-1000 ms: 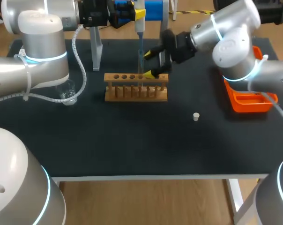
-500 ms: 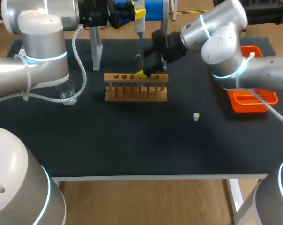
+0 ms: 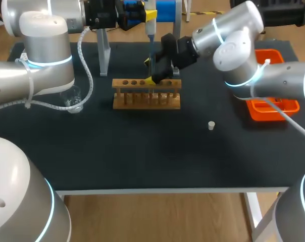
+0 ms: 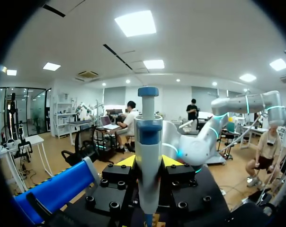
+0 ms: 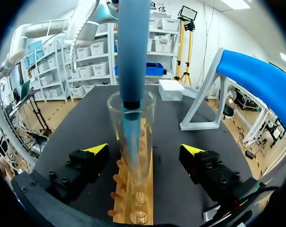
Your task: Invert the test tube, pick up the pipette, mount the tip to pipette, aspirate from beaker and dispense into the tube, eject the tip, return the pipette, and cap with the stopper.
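white stopper point(image 3: 211, 125) on black table point(image 3: 142, 151)

The pipette's point(image 4: 148, 142) lower end is cut off below the left hand point(image 4: 148, 161); overhead, the test tube point(image 5: 132, 156) is largely hidden by the right hand point(image 3: 152, 70).

Right gripper point(image 5: 144, 149) fingers flank the test tube point(image 5: 114, 137), gap each side. Pipette point(image 5: 133, 47) fills the tube mouth from above; test tube rack point(image 5: 133, 189) beneath. Table point(image 3: 142, 151) in front of it is free apart from the stopper point(image 3: 211, 125).
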Action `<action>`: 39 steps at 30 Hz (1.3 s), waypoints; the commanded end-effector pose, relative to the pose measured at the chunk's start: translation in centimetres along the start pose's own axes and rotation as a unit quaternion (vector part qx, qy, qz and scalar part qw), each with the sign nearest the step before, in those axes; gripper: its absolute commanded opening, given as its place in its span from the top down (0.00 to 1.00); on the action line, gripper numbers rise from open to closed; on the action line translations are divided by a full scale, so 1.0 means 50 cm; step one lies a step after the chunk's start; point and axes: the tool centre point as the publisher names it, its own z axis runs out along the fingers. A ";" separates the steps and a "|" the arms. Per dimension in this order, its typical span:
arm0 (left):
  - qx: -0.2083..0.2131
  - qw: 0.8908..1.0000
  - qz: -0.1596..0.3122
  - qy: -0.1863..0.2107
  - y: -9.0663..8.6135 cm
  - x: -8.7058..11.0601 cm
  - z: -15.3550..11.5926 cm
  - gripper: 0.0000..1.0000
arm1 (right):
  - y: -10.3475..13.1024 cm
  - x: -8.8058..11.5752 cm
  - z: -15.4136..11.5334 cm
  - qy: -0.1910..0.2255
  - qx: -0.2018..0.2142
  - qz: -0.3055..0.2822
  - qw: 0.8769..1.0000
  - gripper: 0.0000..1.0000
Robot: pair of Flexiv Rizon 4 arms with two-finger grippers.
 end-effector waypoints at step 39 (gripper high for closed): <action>-0.009 1.000 0.009 -0.001 -0.030 0.007 0.008 1.00 | 0.010 0.007 -0.017 -0.006 0.016 -0.012 1.000 0.00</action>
